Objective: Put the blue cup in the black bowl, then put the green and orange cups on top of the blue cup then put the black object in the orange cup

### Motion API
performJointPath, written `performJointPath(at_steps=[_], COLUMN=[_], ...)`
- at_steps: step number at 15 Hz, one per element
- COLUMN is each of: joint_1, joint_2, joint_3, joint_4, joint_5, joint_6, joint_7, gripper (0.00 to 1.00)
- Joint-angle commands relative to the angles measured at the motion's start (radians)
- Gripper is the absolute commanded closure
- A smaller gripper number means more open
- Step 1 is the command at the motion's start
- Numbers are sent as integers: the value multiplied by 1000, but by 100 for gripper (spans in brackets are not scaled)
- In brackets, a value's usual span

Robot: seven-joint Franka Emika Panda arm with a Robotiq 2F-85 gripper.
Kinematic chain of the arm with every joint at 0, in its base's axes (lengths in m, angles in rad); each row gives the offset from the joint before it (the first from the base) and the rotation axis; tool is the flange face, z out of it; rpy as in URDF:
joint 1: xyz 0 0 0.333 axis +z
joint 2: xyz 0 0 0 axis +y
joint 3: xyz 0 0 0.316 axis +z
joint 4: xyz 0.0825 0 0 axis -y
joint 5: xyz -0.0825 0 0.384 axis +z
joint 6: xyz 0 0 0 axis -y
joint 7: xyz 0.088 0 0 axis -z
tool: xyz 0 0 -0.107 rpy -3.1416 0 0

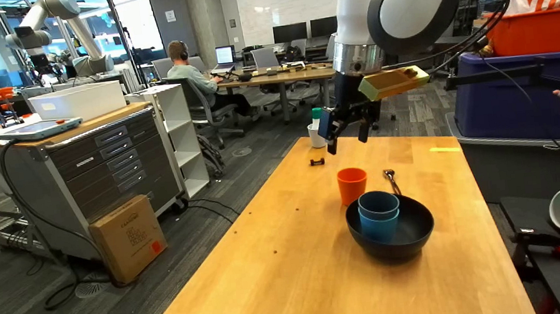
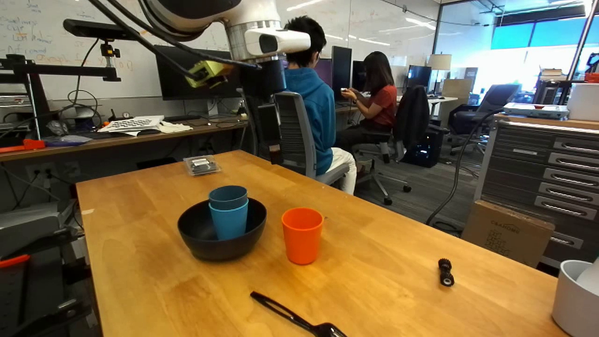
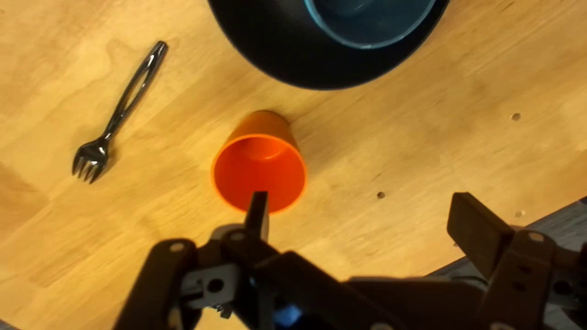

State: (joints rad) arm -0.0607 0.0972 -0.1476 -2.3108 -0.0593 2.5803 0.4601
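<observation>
The black bowl [image 1: 417, 226] stands on the table in both exterior views [image 2: 196, 238]; part of it shows in the wrist view [image 3: 293, 55]. The light blue cup [image 1: 378, 227] is upright in it [image 2: 230, 223]. The teal-green cup [image 1: 379, 206] is nested in the blue cup, its upper part showing [image 2: 228, 198]. The orange cup [image 1: 353, 185] stands upright on the table beside the bowl [image 2: 302, 236]. The black object, a fork [image 3: 126, 105], lies flat near the orange cup [image 2: 285, 312]. My gripper [image 3: 359, 198] is open and empty, high above the table [image 1: 347, 142].
A small black dumbbell-shaped piece [image 2: 445, 272] lies on the table [image 1: 317, 162]. A white container [image 1: 316, 136] stands at a table edge [image 2: 575, 299]. A clear plastic packet [image 2: 201, 164] lies near another edge. A yellow-green block [image 1: 392, 83] is fixed at the wrist.
</observation>
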Motion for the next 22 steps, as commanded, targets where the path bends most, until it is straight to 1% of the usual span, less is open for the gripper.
performJointPath(at_steps=[1, 5, 7, 10, 19, 20, 21, 22], joint_1=[-34, -66, -78, -84, -71, -69, -67, -65], joint_2=[27, 61, 83, 123, 208, 215, 221, 227], joint_3=[-28, -48, -49, -53, -98, -102, -105, -108], joint_4=[30, 23, 20, 22, 35, 36, 38, 39], joint_5=[10, 61, 106, 149, 147, 146, 143, 143], joint_6=[9, 22, 40, 72, 109, 109, 110, 111], joint_7=[34, 27, 11, 21, 62, 63, 66, 68], gripper=[0, 0, 0, 0, 0, 1, 18, 26])
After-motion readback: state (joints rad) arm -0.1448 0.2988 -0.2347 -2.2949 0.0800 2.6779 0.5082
